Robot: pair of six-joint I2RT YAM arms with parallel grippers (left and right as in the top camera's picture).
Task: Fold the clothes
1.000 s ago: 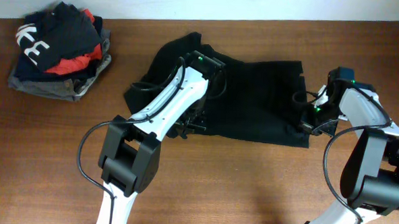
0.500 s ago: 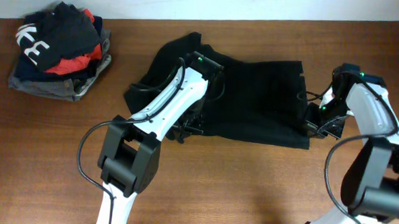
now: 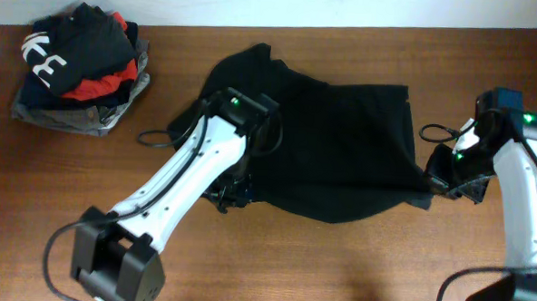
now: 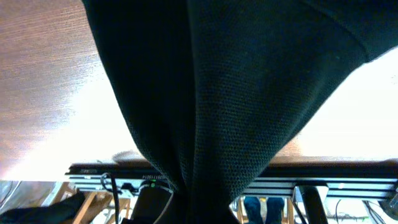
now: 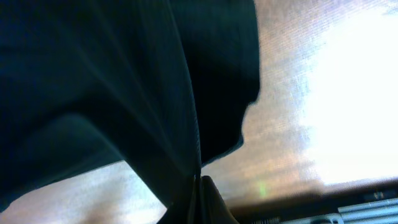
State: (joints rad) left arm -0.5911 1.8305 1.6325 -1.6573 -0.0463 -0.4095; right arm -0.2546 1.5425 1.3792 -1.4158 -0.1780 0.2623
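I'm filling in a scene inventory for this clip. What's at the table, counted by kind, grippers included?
Black top, spread out and pinched at both ends: 1
Pile of clothes at the far left corner: 1
Grippers, left gripper and right gripper, both shut on the top: 2
Total: 4

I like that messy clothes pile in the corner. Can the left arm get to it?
Probably not right now. The left hand is shut on the black top, so it is busy. Only bare table lies between it and the pile, though.
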